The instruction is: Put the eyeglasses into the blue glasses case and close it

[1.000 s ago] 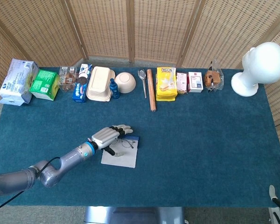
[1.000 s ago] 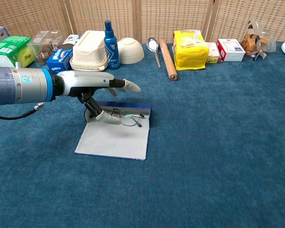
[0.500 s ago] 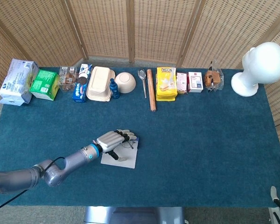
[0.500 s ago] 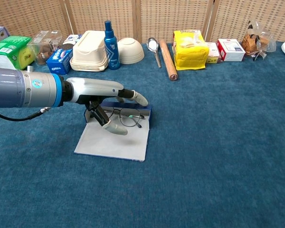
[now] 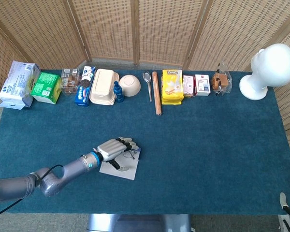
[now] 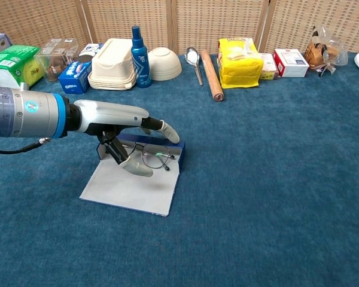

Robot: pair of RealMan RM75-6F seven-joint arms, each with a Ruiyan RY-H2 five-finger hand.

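The blue glasses case lies open and flat on the blue cloth, its grey lining up; in the head view the case is left of centre near the front. The thin-framed eyeglasses rest on its far part, by the blue edge. My left hand hooks the case's far edge and pulls it, with fingers stretched out above the frame and the thumb pointing down onto the lining beside the glasses; the same left hand covers part of them from above. Only a sliver of my right hand shows at the bottom right corner.
A row of items lines the far edge: snack boxes, a stack of beige trays, a blue bottle, a bowl, a spoon, a wooden rolling pin, a yellow packet and a white mannequin head.
The left hand has drawn back toward the left and front. The open case has slid and turned with it, the glasses still lying on it.
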